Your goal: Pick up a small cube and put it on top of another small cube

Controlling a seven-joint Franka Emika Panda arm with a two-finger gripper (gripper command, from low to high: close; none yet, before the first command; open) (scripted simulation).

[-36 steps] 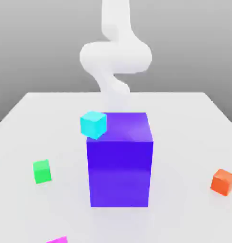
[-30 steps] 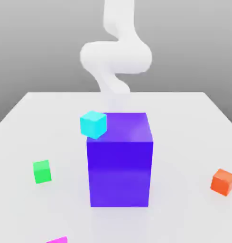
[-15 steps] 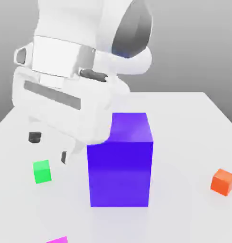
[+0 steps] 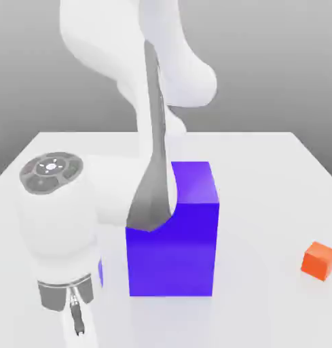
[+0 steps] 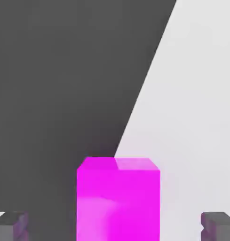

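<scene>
Exterior view: the arm (image 4: 94, 197) bends low beside the blue-violet block (image 4: 175, 238), wrist pointing down, one finger (image 4: 76, 319) near the table (image 4: 263, 177) front edge. An orange cube (image 4: 320, 260) sits well apart. Hand view: the gripper (image 5: 115, 226) stands wide apart, the small cube (image 5: 118, 197) between its fingertips, untouched, close to the table's edge.

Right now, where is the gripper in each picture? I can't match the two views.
Exterior view: the gripper hangs low at the exterior view's left, pointing down, beside the blue block.
Hand view: the gripper is open, its fingers standing apart on either side of the small pink cube.
Shared landmark: the white table.
</scene>
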